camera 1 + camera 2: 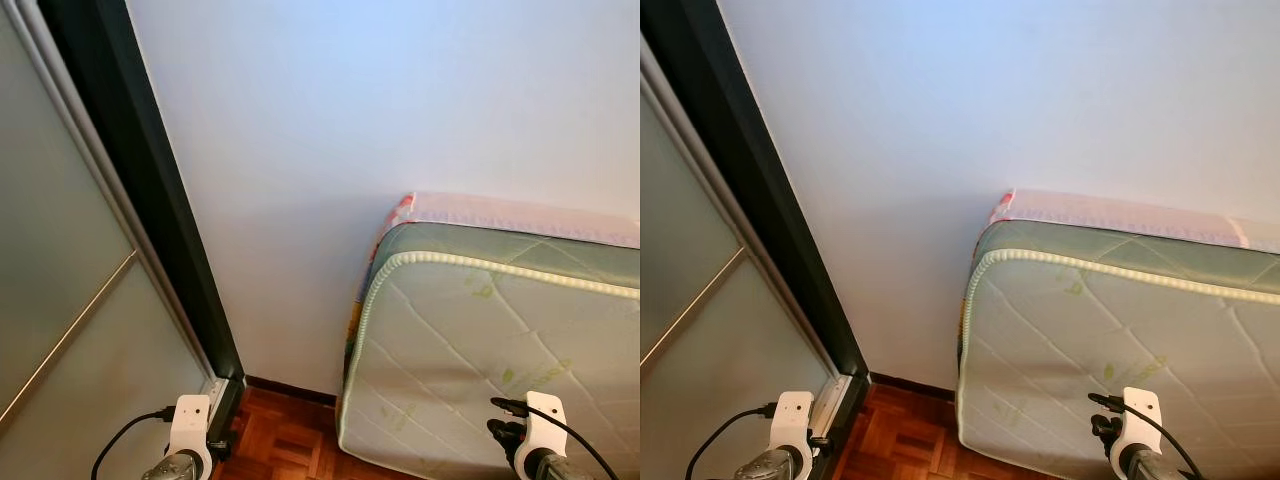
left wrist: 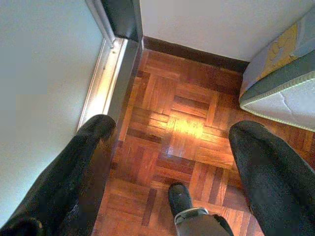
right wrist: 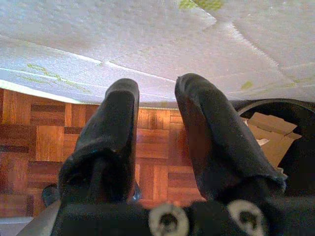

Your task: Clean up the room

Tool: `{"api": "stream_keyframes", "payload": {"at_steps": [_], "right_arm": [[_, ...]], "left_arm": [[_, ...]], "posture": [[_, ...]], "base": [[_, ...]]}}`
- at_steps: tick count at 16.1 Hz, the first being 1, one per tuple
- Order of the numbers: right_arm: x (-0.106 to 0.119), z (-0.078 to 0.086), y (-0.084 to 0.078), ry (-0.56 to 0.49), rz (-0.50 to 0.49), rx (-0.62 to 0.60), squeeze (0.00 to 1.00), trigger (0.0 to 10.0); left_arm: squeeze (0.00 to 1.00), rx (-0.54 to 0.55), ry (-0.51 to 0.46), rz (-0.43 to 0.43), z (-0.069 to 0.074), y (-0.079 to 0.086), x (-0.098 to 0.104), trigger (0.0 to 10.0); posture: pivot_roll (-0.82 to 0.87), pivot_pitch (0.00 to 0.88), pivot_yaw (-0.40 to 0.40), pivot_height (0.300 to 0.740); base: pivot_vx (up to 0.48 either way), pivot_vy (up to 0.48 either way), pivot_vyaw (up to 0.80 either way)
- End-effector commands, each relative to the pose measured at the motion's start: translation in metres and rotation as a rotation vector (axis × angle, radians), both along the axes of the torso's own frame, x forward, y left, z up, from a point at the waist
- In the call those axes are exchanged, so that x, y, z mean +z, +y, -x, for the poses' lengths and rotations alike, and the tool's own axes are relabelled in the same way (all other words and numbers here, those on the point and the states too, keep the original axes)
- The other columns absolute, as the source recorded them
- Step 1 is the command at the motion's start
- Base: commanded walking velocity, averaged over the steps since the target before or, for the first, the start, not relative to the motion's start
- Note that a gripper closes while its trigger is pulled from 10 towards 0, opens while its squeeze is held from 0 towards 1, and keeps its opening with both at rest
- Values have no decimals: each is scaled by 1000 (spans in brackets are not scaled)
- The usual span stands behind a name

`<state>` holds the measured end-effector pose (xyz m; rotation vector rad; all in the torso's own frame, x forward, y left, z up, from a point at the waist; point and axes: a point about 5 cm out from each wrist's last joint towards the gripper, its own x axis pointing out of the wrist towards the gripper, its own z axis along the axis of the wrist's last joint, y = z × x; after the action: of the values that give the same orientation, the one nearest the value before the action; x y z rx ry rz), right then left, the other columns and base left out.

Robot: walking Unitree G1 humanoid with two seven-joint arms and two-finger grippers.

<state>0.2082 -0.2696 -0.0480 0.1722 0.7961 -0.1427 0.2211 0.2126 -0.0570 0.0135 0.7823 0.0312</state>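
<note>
Our left pincer (image 2: pixel 170 147) hangs with its two black fingers (image 2: pixel 74 167) spread wide over the wood parquet floor (image 2: pixel 182 123), holding nothing; part of our own foot (image 2: pixel 184 206) shows between them near the lower edge of that wrist view. Our right pincer (image 3: pixel 155 128) has its fingers (image 3: pixel 110 132) only a narrow gap apart, also holding nothing, with the quilted face of the mattress (image 3: pixel 147 44) just beyond the fingertips and parquet under it. From the head, both wrists sit at the bottom of the view, the left wrist mount (image 1: pixel 190 425) at about 7 o'clock and the right wrist mount (image 1: pixel 545 425) at about 5 o'clock, each with a black cable. The mattress (image 1: pixel 500 350) stands on its long edge at 4 o'clock, leaning against the white wall (image 1: pixel 350 120), with a pink-edged layer (image 1: pixel 520 215) behind its top. At 9 o'clock a frosted sliding door (image 1: pixel 60 300) in a dark frame (image 1: pixel 140 170) meets the wall, a dark skirting (image 1: pixel 290 390) running along the floor between the frame and the mattress
</note>
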Motion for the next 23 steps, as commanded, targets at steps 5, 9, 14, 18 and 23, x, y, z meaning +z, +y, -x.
{"api": "stream_keyframes", "payload": {"at_steps": [5,9,14,18,23], "right_arm": [[1,-1,-3,5,9,16,0,10000],[2,-1,-3,5,8,23,0,10000],[2,-1,-2,5,9,30,0,10000],[4,-3,-3,-14,19,46,0,10000],[4,-4,-2,-22,18,55,0,10000]], "left_arm": [[0,14,41,-18,12,13,-5,10000],[0,12,40,-12,9,0,-6,10000],[0,8,41,-11,4,-6,-5,10000],[0,17,19,-10,-4,-5,0,10000],[0,61,36,-15,5,16,-1,10000]], "posture": [[-60,0,1,740],[-60,0,1,740],[-61,0,2,740],[-60,0,1,740],[-60,0,1,740]], "base": [[0,0,-800],[0,-360,-800],[0,0,-800],[0,0,-200],[0,0,0]]}}
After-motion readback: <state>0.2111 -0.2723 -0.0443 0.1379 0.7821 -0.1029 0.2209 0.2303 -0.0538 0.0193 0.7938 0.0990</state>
